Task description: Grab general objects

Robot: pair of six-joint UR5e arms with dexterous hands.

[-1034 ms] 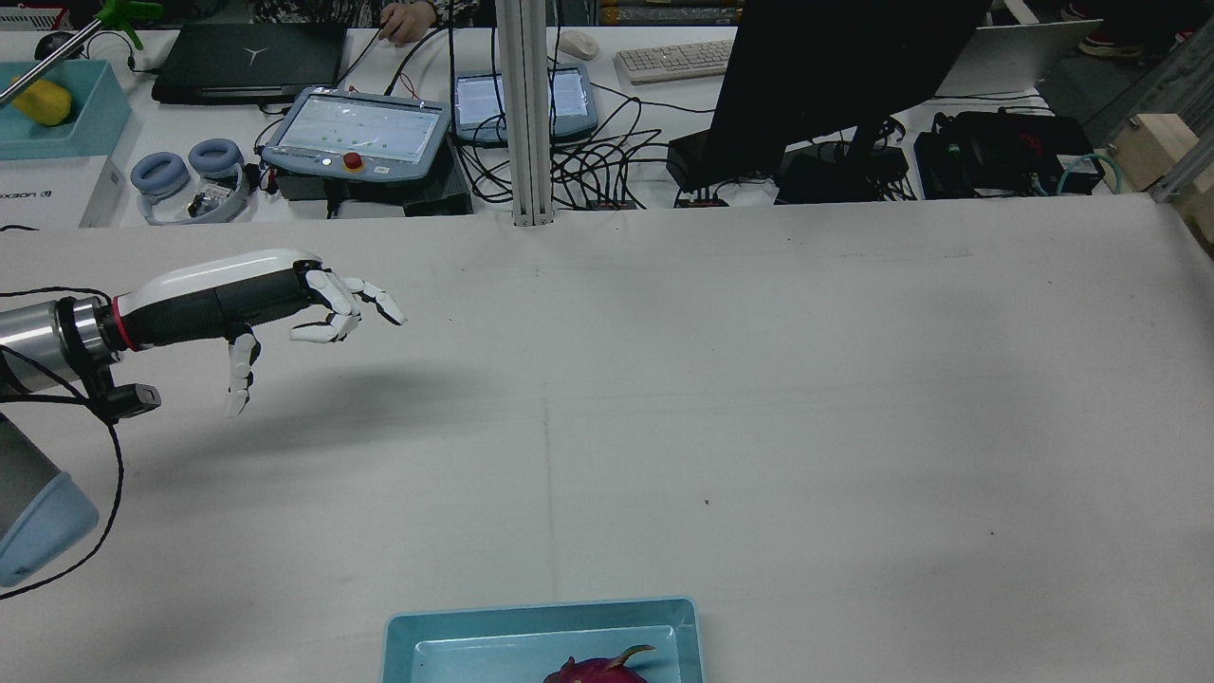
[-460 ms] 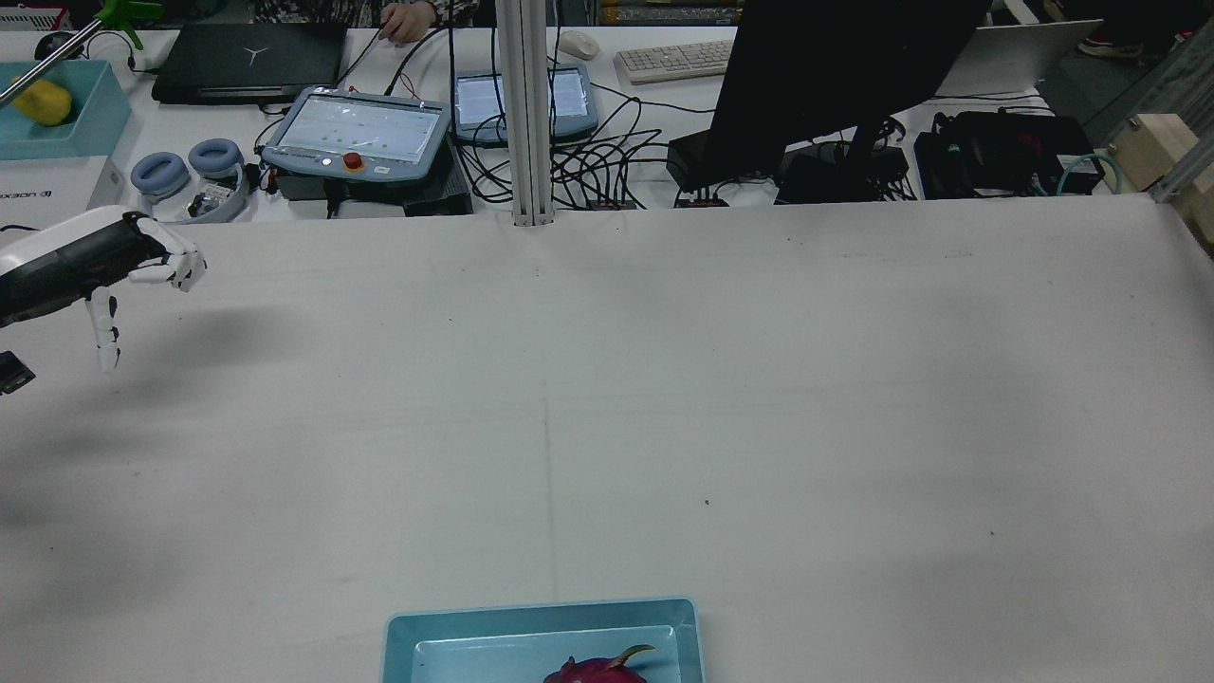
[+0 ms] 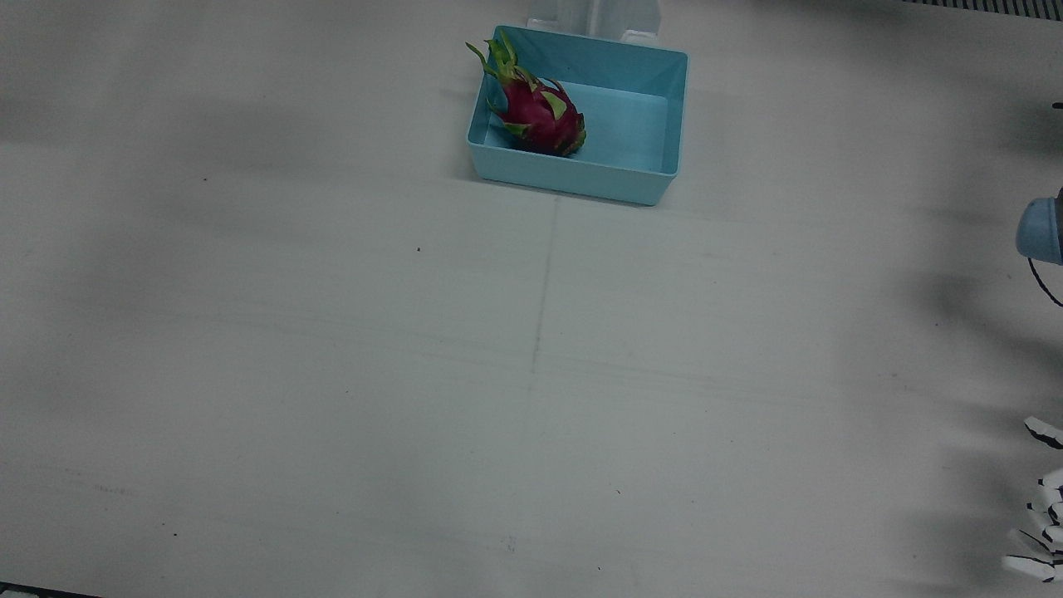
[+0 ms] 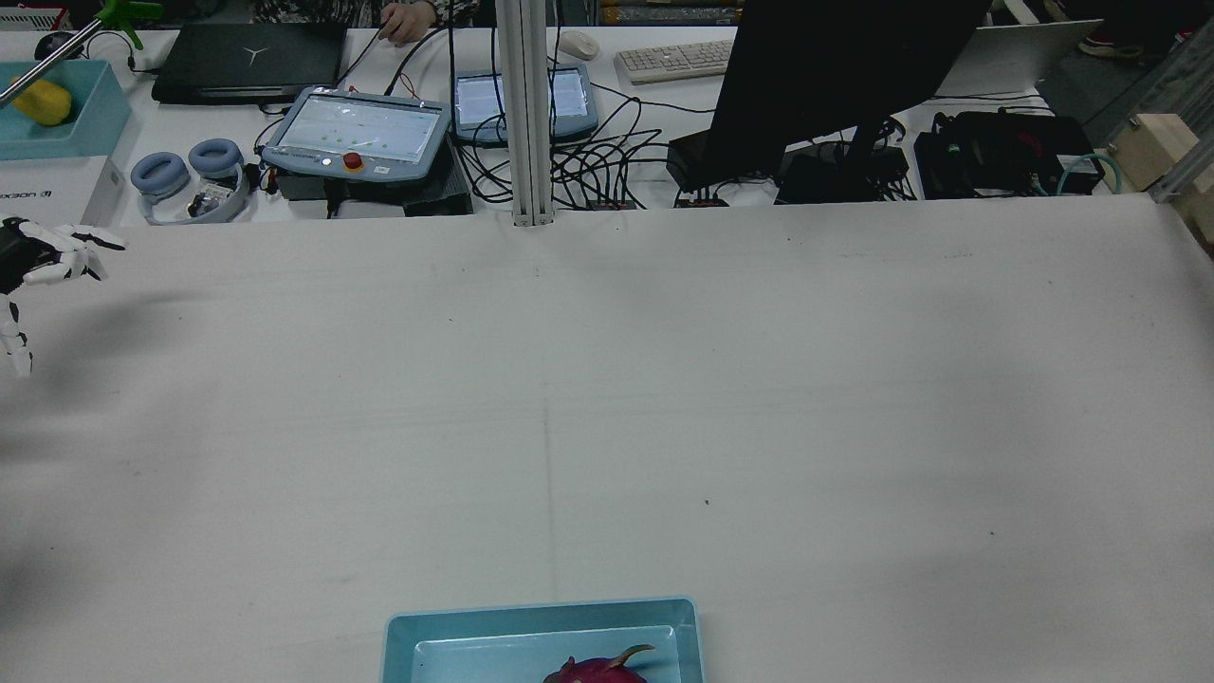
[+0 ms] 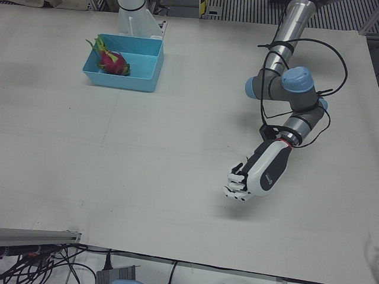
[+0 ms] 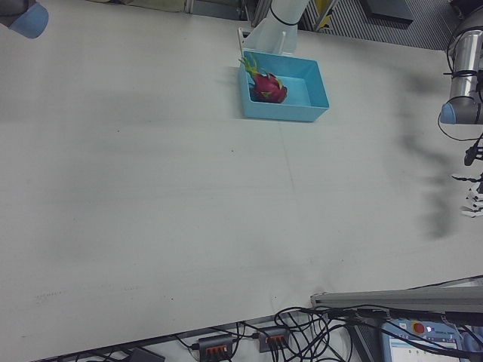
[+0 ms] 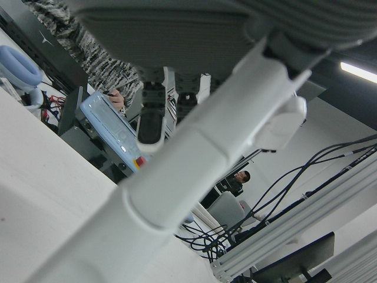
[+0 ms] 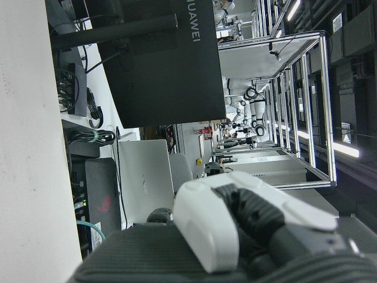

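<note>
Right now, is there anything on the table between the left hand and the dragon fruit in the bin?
Nothing but bare tabletop, plus the blue bin's wall. The left-front view shows it: the left hand hovers empty, far from the dragon fruit.

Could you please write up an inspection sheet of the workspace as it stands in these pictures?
Surface: white table, bare apart from the bin; a faint seam line runs down its middle.
Job's things: dragon fruit lies inside the blue bin, at the table edge nearest the robot.
Clutter: nothing seen on the work surface.
Hands: left hand hangs above the table near its side edge, far from the bin, holding nothing, fingers loosely curled. Right hand shows only in its own view; whether it is open or closed cannot be told.
Cables: black cable loops along the left arm.
Surroundings: teach pendant, monitor, headphones and tangled wires on the operators' desk.
</note>
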